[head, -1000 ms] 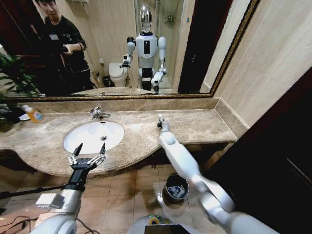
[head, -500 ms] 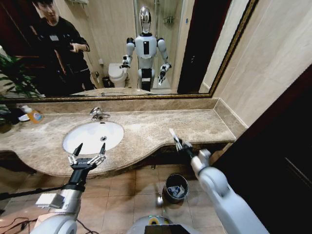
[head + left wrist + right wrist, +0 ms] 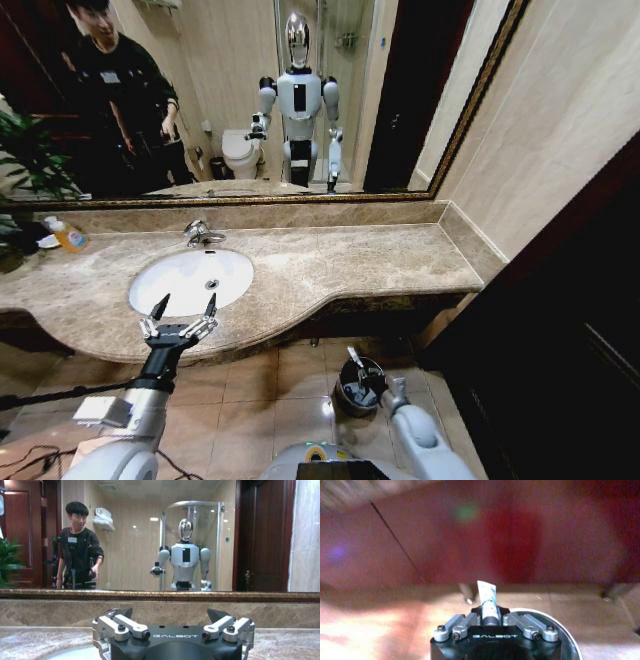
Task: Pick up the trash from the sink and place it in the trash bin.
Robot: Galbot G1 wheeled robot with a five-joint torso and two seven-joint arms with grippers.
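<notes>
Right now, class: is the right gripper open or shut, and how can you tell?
Shut. The right gripper has its fingers closed on a small white tube, and it hangs above the trash bin.

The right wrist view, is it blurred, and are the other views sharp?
Right wrist view: background smeared and reddish, though the right gripper holding a tube reads clearly. Head view: sharp, edges bent by the wide lens. Left wrist view: sharp, mirror included.

Left gripper [image 3: 171, 620] jaws spread wide above sink [image 3: 75, 653], facing mirror [image 3: 150, 536].
</notes>
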